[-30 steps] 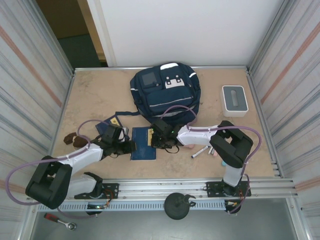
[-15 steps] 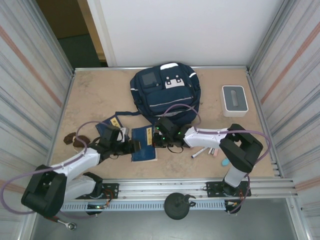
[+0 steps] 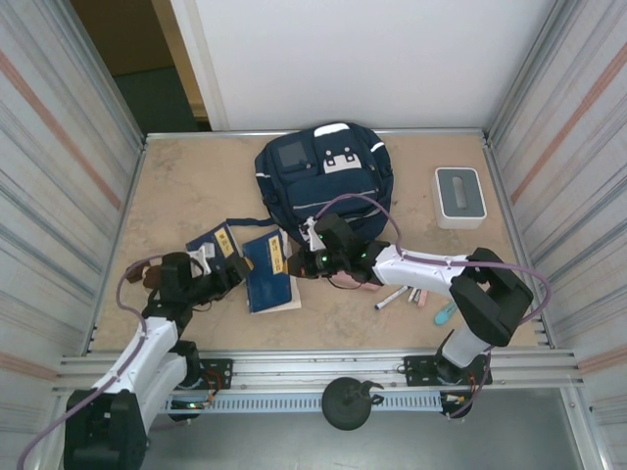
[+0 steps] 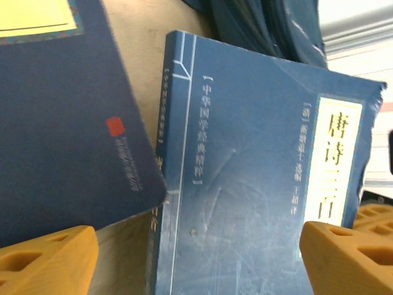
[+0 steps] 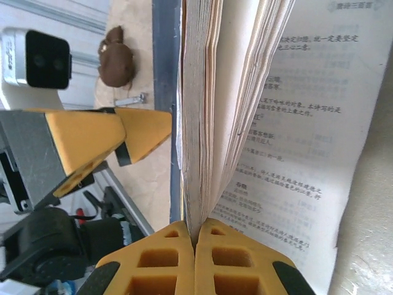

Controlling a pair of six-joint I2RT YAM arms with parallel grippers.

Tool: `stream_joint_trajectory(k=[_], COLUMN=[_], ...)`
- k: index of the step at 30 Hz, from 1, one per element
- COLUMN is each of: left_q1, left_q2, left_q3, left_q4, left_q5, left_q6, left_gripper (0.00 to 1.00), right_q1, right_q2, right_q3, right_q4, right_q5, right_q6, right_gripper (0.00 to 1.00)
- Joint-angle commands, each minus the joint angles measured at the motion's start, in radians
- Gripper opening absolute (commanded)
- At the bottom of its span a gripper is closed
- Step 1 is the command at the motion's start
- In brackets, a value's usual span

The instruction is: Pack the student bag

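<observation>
The student bag point(image 3: 323, 181), navy with white patches, lies at the back middle of the table. In front of it are two blue books. The right one point(image 3: 269, 273) has a pale title label point(image 4: 339, 161) and is tilted up on its edge. My right gripper point(image 3: 307, 262) is shut on a sheaf of that book's pages point(image 5: 202, 123), and one printed page point(image 5: 301, 141) hangs loose. The other book point(image 3: 217, 245) lies flat at the left point(image 4: 61, 123). My left gripper point(image 3: 227, 275) stands open just short of the tilted book, its orange fingertips point(image 4: 46, 258) apart with nothing held.
A small white-grey box point(image 3: 458, 196) stands at the back right. Pens point(image 3: 397, 297) and a teal item point(image 3: 446, 313) lie under the right arm. A brown object point(image 3: 147, 275) point(image 5: 116, 61) sits by the left arm, also near the left gripper. Corrugated walls close both sides.
My left gripper has opened, let go of the book and drawn back to the left. My right gripper has shut on the pages and pulled the book up and farther back.
</observation>
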Motion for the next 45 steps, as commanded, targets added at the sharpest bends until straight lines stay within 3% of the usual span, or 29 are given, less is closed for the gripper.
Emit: stream_joint_trajectory(k=[1, 8, 11, 14, 19, 21, 29, 31, 33, 37, 40, 45], left_q1=[0.005, 0.000, -0.016, -0.057, -0.084, -0.085, -0.143, -0.155, -0.157, -0.160, -0.167, -0.214], left_q2=[-0.020, 0.057, 0.085, 0.103, 0.104, 0.099, 0.111, 0.111, 0.114, 0.148, 0.195, 0.285], left_q3=[-0.025, -0.033, -0.026, 0.002, 0.049, 0.070, 0.180, 0.206, 0.233, 0.291, 0.329, 0.384], left_q4=[0.111, 0.237, 0.318, 0.354, 0.369, 0.367, 0.390, 0.417, 0.464, 0.563, 0.646, 0.777], left_q5=[0.100, 0.160, 0.192, 0.194, 0.185, 0.189, 0.231, 0.227, 0.219, 0.221, 0.235, 0.260], left_q6=[-0.064, -0.093, -0.117, -0.119, -0.118, -0.108, -0.066, -0.074, -0.100, -0.154, -0.202, -0.270], left_gripper=[0.91, 0.93, 0.88, 0.74, 0.38, 0.28, 0.07, 0.00, 0.00, 0.00, 0.00, 0.00], right_q1=[-0.030, -0.050, -0.055, -0.062, -0.101, -0.124, -0.211, -0.242, -0.271, -0.288, -0.291, -0.301], right_q2=[-0.051, -0.077, -0.086, -0.082, -0.083, -0.084, -0.099, -0.116, -0.137, -0.174, -0.196, -0.183], right_q3=[-0.003, 0.002, 0.002, 0.003, 0.018, 0.031, 0.089, 0.091, 0.086, 0.091, 0.100, 0.101], right_q4=[0.096, 0.125, 0.130, 0.143, 0.074, 0.029, -0.102, -0.106, -0.083, -0.021, 0.015, 0.214], right_q5=[-0.074, -0.116, -0.122, -0.138, -0.144, -0.151, -0.213, -0.242, -0.280, -0.340, -0.352, -0.415], right_q6=[0.036, 0.056, 0.056, 0.058, 0.019, -0.017, -0.145, -0.151, -0.151, -0.135, -0.129, -0.025], right_gripper=[0.00, 0.00, 0.00, 0.00, 0.00, 0.00, 0.00, 0.13, 0.39, 0.76, 0.86, 0.87])
